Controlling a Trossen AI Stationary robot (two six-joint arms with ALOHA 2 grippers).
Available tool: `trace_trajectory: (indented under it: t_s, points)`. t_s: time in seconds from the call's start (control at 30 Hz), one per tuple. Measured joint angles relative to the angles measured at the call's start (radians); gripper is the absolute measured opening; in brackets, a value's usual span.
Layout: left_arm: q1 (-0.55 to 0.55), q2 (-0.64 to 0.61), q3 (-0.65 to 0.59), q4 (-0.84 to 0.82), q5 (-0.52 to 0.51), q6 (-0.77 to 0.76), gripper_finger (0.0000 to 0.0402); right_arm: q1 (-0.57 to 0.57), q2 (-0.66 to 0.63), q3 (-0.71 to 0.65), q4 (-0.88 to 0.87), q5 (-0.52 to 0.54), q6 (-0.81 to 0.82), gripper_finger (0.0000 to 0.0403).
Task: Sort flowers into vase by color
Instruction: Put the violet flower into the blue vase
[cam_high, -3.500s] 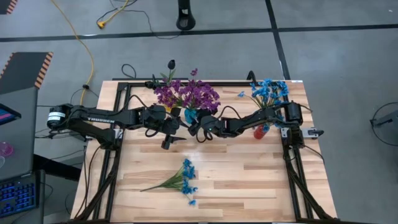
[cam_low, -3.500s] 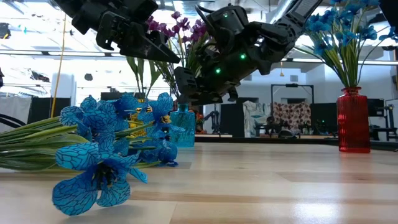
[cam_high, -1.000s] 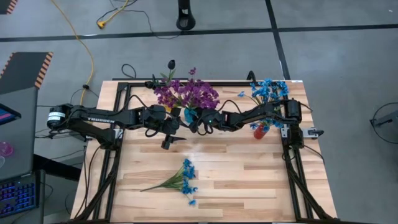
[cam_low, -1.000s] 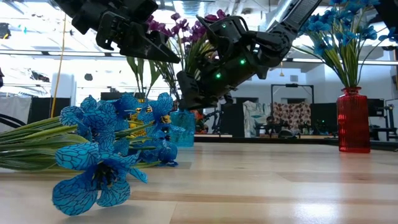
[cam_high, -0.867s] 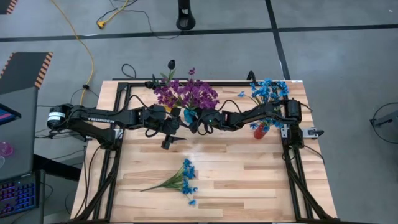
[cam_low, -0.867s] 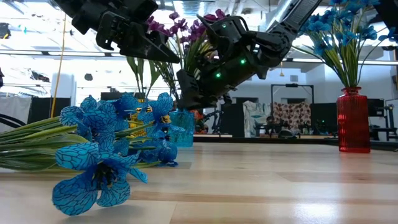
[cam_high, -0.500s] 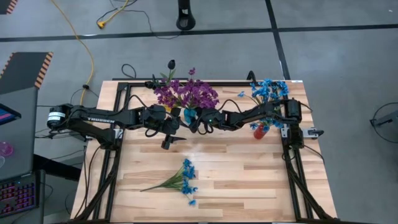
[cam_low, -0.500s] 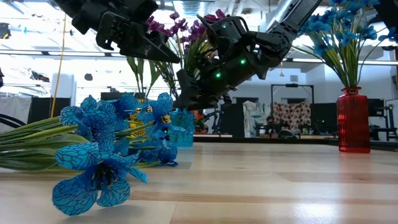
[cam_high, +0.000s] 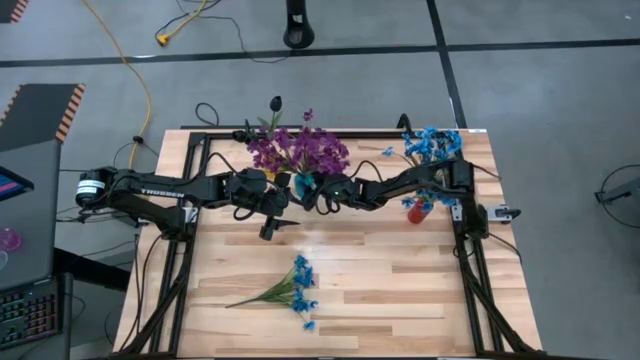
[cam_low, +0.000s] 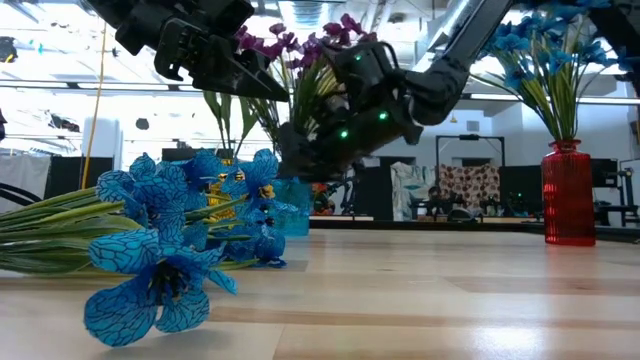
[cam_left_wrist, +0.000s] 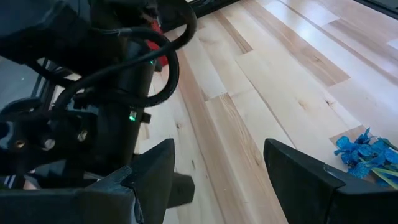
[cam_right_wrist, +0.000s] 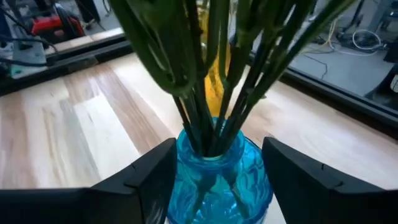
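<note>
A blue glass vase (cam_high: 304, 183) with purple flowers (cam_high: 300, 150) stands at the table's far middle. A red vase (cam_high: 417, 212) with blue flowers (cam_high: 432, 145) stands at the far right. A loose blue sprig (cam_high: 290, 287) lies flat on the table near the front. My right gripper (cam_high: 312, 190) is open, its fingers on either side of the blue vase (cam_right_wrist: 217, 177). My left gripper (cam_high: 275, 222) is open and empty, hovering just left of the blue vase. My right gripper comes level from the table's right, one finger (cam_right_wrist: 152, 180) at each side of the blue vase's shoulder (cam_right_wrist: 186, 168). I cannot tell whether the fingers touch the glass. The vase stands upright on the table.
A dark blossom (cam_high: 275, 103) rises on a stem at the far edge, left of the purple bunch. The red vase also shows in the low view (cam_low: 567, 195). Bare wood (cam_high: 400, 290) lies at the front right. A black frame (cam_high: 195, 200) borders the table.
My right gripper has moved a little toward the table's left, closing in around the blue vase. The purple blossoms have shifted slightly.
</note>
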Motion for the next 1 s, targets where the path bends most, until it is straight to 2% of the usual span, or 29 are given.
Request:
trace_trajectory:
  t_s: [0.3, 0.5, 0.7, 0.87, 1.0]
  points:
    - [0.000, 0.000, 0.000, -0.008, 0.000, 0.001, 0.0235, 0.000, 0.034, 0.037, 0.016, 0.002, -0.033, 0.0253]
    - [0.000, 0.000, 0.000, -0.008, 0.000, 0.002, 0.0235, 0.000, 0.036, 0.047, 0.016, 0.003, -0.052, 0.0203]
    - [0.000, 0.000, 0.000, -0.008, 0.000, 0.000, 0.0235, 0.000, 0.036, 0.047, 0.015, 0.048, -0.053, 0.0144]
    - [0.000, 0.000, 0.000, -0.008, 0.000, -0.025, 0.0235, 0.001, 0.032, 0.048, -0.002, 0.068, -0.053, 0.0146]
    - [-0.003, -0.006, 0.000, -0.028, -0.001, -0.052, 0.0235, 0.008, 0.029, 0.049, -0.037, 0.145, -0.047, 0.0175]
